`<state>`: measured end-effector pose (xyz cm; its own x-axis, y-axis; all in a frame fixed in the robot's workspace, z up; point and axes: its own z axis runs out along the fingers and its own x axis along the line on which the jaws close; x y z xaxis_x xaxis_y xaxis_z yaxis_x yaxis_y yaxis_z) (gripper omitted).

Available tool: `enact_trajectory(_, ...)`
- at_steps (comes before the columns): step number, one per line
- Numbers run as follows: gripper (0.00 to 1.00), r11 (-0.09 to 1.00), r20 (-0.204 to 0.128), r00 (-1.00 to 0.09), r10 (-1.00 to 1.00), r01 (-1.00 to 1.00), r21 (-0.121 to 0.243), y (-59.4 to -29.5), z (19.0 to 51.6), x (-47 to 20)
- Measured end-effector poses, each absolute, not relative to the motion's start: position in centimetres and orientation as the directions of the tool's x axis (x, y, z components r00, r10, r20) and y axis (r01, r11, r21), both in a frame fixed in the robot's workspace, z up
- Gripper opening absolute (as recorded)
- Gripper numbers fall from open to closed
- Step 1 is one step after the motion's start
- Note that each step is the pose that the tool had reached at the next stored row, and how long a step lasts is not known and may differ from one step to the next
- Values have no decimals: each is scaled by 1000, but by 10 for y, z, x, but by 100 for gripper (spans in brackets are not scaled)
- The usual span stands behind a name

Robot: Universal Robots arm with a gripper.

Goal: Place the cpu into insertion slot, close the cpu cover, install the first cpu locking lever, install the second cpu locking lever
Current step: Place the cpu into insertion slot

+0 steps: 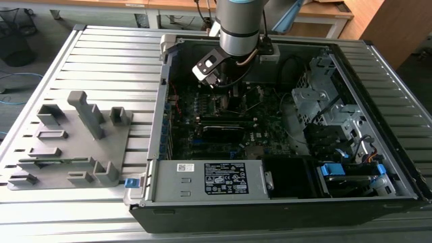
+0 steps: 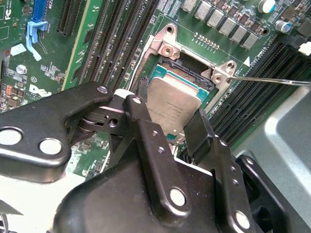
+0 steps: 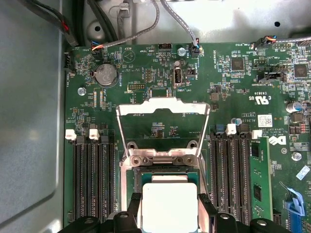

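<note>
arm (image 1: 240, 25): grey tube, black band | end effector (image 2: 167, 112): black — silver screws

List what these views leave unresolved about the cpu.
- Whether the cpu is seated in the insertion slot: first wrist view, frame edge cuts it off.
- Part of the cpu: second wrist view, the end effector body covers it.
</note>
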<state>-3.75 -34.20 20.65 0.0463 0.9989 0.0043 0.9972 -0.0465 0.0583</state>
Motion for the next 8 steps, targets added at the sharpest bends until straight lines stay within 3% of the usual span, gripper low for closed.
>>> enact_trajectory(8,54,-46,4,46,999,997,58,-342,206,-37)
